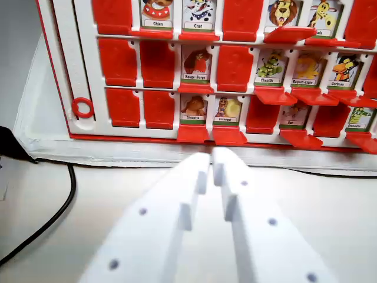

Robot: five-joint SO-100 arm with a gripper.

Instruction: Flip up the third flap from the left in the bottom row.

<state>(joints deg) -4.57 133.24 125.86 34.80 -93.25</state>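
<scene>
Red and white plastic makes up the big game board (76, 65) that fills the top of the wrist view, from 9 o'clock across to 3 o'clock. It has rows of little windows. Some windows are covered by red flaps that lie flat. Others show animal cards, and their red flaps stick out toward the camera.

Next in size are the white fingers (211, 162) of the arm. They rise from 6 o'clock and point up to the middle of the picture. The two fingers sit very close together with only a thin gap between them, and they hold nothing. Their tips are just below the bottom edge of the board and do not touch it.

The pale worktop (53, 259) lies under everything. A black cable (63, 200) curves over it at 8 o'clock.

In the bottom row, counting from the wrist view's left, the first two windows are shut and red. The third flap (192, 133) sits at about 12 o'clock from the finger tips, just above them. Its window shows an owl card (193, 107) with a small label. The next flap (230, 136) beside it shows a snail card (227, 108).

A small red ring (82, 108) sits on the board's white frame at 9 o'clock.
</scene>
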